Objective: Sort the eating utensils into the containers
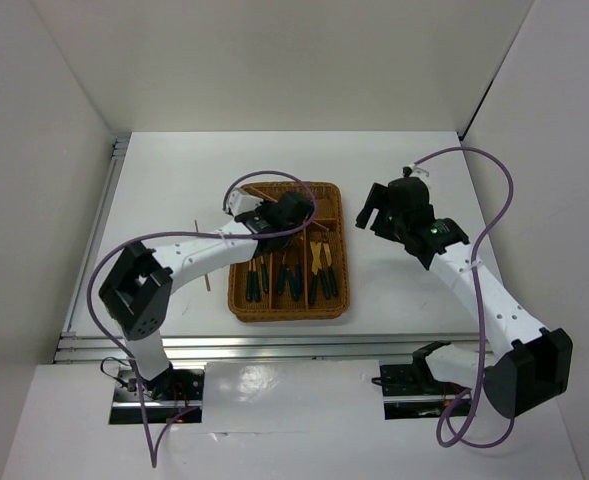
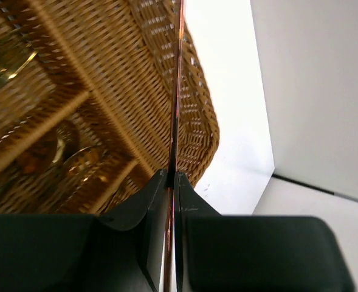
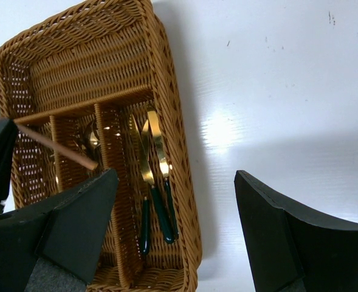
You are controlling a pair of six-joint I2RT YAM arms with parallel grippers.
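My left gripper (image 2: pixel 171 176) is clamped on a copper chopstick (image 2: pixel 177 91) over the wicker tray (image 1: pixel 289 313) — my right gripper (image 1: pixel 379 215) hangs beside it, jaws apart; three knives (image 3: pixel 141 152) lie in one long slot.

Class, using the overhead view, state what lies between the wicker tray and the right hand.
Nothing: only bare white table separates the wicker tray from the right hand, seen in the top view.

A glossy white table (image 1: pixel 174 180) sits enclosed by 3 plain pale walls (image 1: pixel 274 60), evenly lit.
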